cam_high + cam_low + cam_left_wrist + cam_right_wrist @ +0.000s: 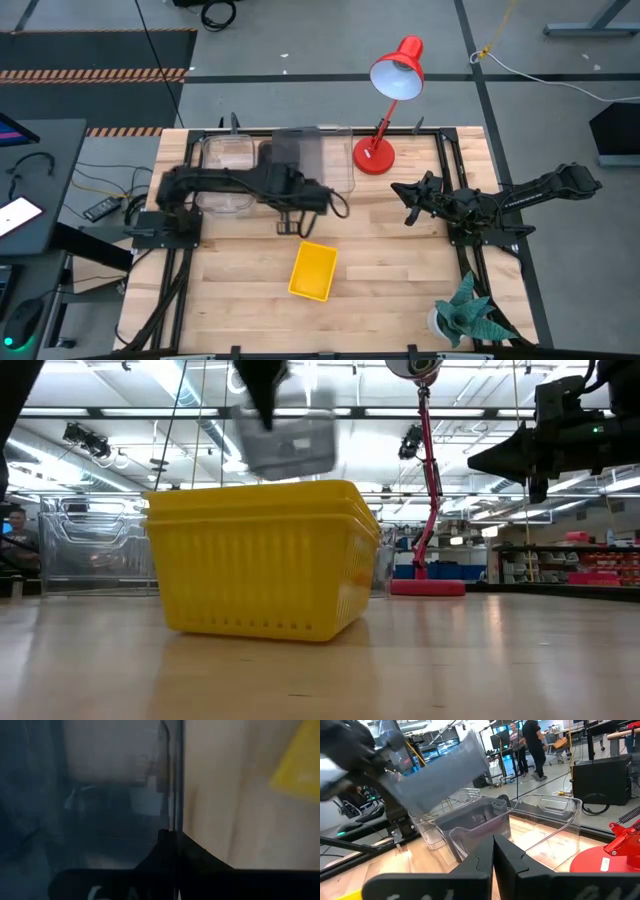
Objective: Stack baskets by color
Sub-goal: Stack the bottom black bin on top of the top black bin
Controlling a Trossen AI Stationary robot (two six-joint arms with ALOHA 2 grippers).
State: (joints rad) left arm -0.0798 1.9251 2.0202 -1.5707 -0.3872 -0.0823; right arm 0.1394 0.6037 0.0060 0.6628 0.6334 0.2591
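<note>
Grey basket (437,775) aloft, tilted, pinched at its edge by the left gripper (293,222), above the table's (400,280) far half. Beneath it, by the far edge: one more grey basket (475,817) and at least two clear baskets (550,822). Yellow baskets (265,555), two nested rims counted, mid-table nearer the front. Right gripper (408,203) idle, fingers pressed together, near one red lamp (385,100).

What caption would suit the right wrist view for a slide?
Left gripper lifts a grey basket above the clear baskets; right gripper waits shut.
</note>
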